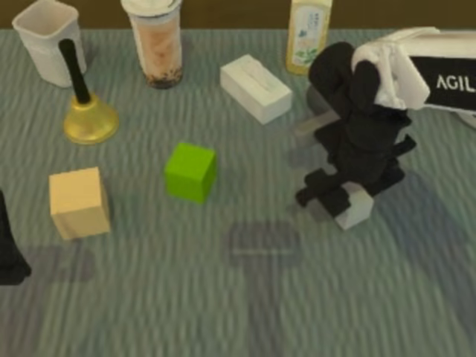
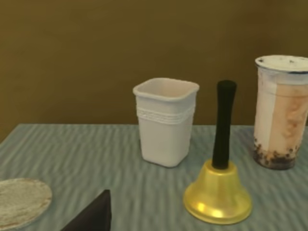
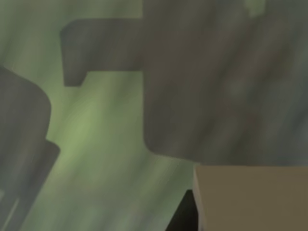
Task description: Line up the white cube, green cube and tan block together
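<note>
The small white cube [image 1: 358, 210] is at the table's right of centre, held between the black fingers of my right gripper [image 1: 343, 199], which is shut on it. The right wrist view shows the white cube [image 3: 250, 197] close up beside one dark finger, with shadows on the cloth beyond. The lime-green cube [image 1: 190, 172] stands left of centre. Farther left, the tan block [image 1: 78, 201] sits on the cloth. My left gripper [image 1: 9, 256] is parked at the left edge, open, with one of its fingers [image 2: 94, 216] showing in its wrist view.
Along the back stand a white cup [image 1: 48, 37], a brass bell [image 1: 88, 115], a bubble-tea cup [image 1: 156, 41], a long white box [image 1: 255, 87] and a yellow bottle [image 1: 308, 33]. The left wrist view shows the bell [image 2: 217, 192], the white cup [image 2: 165, 120] and a flat round disc [image 2: 19, 202].
</note>
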